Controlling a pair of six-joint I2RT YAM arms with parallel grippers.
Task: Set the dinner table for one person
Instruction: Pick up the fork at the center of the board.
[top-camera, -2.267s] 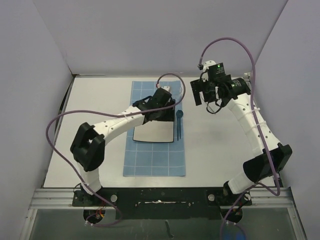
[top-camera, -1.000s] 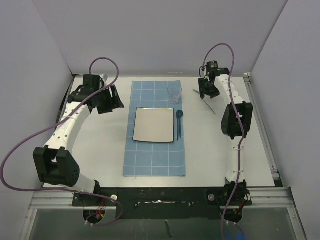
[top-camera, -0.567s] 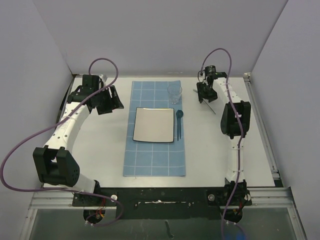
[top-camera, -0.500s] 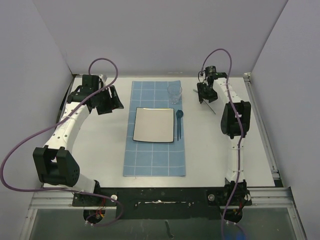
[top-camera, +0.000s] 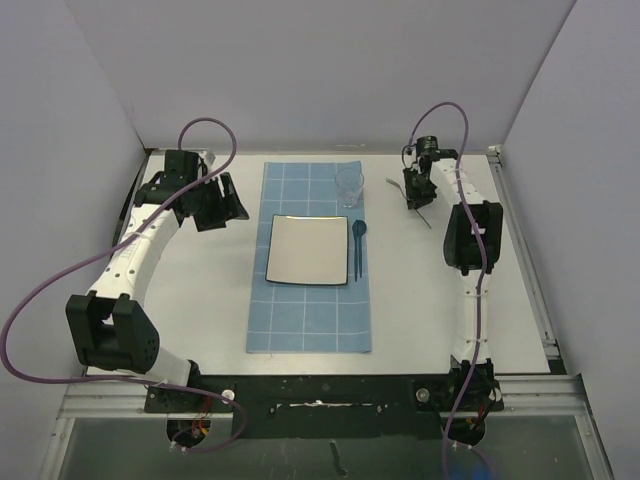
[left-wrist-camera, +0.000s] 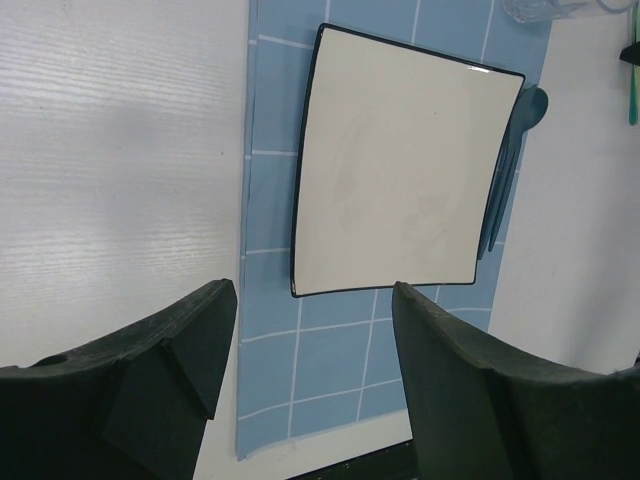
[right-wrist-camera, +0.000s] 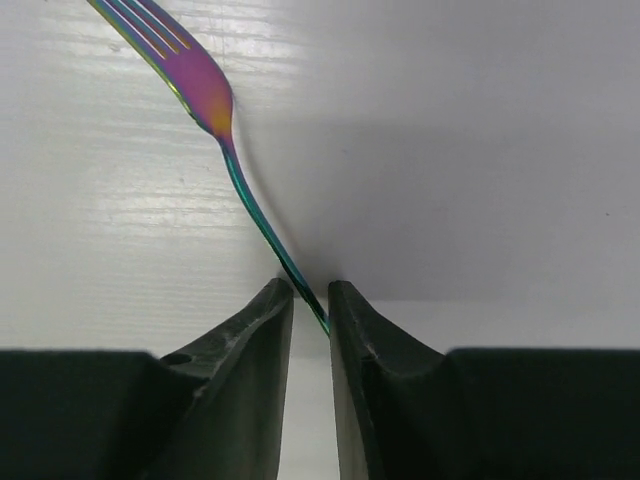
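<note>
Setting abt 3/4 done, we judge | mat (top-camera: 300, 330), plate (top-camera: 308, 250), teal spoon (top-camera: 357, 250) & glass (top-camera: 349, 185) laid mid dinner table (top-camera: 420, 300) | fork (right-wrist-camera: 205, 90) not yet placed, lies on bare top R of glass | right gripper (right-wrist-camera: 311, 300) jaws narrow round its handle, we can't tell if clamped | left gripper (left-wrist-camera: 312, 295) jaws apart, empty

Plate (top-camera: 308, 249) on mat (top-camera: 300, 320), spoon (top-camera: 358, 248) just right, glass (top-camera: 349, 186) behind; fork (right-wrist-camera: 215, 100) on dinner table (top-camera: 420, 300) right of mat.

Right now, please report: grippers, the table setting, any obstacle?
Left gripper open, empty, left of mat. Right gripper astride handle of fork, grip unconfirmed; fork flat on dinner table, right of glass. Nothing in the way.
</note>
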